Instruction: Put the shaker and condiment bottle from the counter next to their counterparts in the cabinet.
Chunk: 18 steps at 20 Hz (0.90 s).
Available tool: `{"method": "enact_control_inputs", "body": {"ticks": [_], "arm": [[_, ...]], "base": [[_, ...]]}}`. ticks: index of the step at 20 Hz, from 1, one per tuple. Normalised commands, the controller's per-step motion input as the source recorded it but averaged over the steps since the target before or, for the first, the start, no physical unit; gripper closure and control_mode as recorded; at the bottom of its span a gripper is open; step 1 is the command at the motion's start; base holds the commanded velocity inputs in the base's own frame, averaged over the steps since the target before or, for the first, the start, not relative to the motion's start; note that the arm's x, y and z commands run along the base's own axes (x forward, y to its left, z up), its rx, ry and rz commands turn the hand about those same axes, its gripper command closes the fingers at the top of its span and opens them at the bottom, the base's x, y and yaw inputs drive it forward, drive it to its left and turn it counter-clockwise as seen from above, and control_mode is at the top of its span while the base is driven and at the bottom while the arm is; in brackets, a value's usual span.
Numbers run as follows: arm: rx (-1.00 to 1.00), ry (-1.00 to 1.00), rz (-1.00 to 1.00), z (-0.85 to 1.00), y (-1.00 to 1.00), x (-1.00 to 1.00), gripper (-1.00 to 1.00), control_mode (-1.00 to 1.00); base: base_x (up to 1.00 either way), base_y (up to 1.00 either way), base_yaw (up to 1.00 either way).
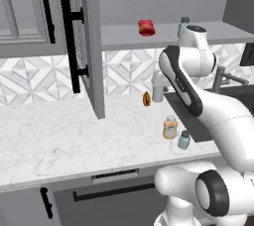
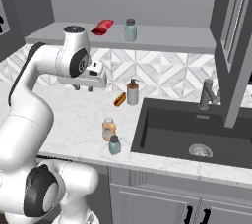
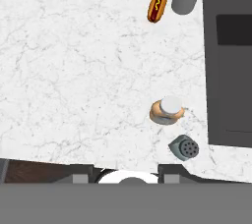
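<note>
One desk (image 1: 74, 136) of white marble carries one dark sink (image 2: 197, 134). One cabinet (image 2: 162, 39) above has its door (image 1: 84, 41) open. Two shakers: one (image 2: 114, 145) near the desk's front edge, one (image 2: 130, 30) on the cabinet shelf beside one red item (image 2: 102, 27). One condiment bottle (image 2: 109, 128) stands just behind the desk shaker. One grey dispenser (image 2: 132, 92) and one hot dog (image 2: 119, 99) sit further back. The jaws (image 2: 82, 87) hang open and empty, above the desk, well apart from both.
</note>
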Motion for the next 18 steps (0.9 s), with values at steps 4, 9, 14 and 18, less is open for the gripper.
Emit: {"method": "enact_control_inputs", "body": {"ticks": [4, 9, 14, 18], "arm": [[0.00, 0.00, 0.00, 0.00, 0.00, 0.00, -1.00, -1.00], [0.00, -0.04, 0.17, 0.00, -0.33, -0.05, -1.00, -1.00], [0.00, -0.02, 0.35, -0.01, -0.82, -0.04, -1.00, -1.00], [0.04, -0.04, 0.41, -0.09, -0.72, -0.01, -1.00, -1.00]], "base": [[0.00, 0.00, 0.00], [0.00, 0.00, 0.00], [0.00, 0.00, 0.00], [0.00, 0.00, 0.00]]}}
